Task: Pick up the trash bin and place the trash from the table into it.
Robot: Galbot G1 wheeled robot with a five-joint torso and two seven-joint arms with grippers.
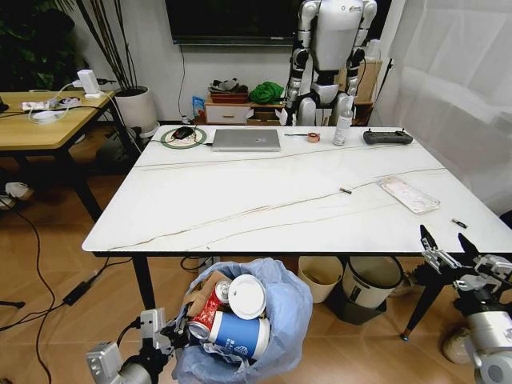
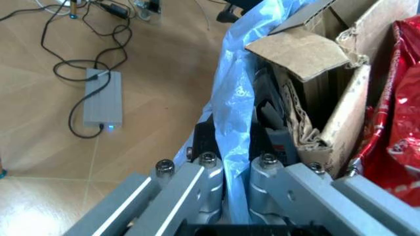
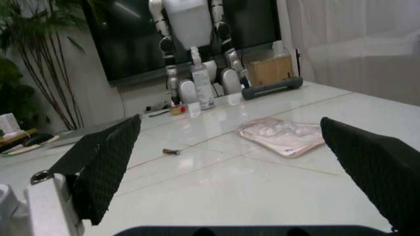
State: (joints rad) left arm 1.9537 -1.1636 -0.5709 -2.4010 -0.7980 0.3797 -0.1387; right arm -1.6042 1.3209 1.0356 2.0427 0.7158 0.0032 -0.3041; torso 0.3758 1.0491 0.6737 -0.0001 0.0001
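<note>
Plastic package [image 1: 410, 194] beyond, seemingly, right pincer [image 1: 446, 243]

marble table [image 1: 264, 200], clear package [image 1: 409, 194] (flat), laptop [image 1: 246, 140]

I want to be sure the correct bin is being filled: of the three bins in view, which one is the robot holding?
The blue-bag-lined trash bin, gripped at its rim by the left end effector; the cream bin and white bin stand under the table.
</note>
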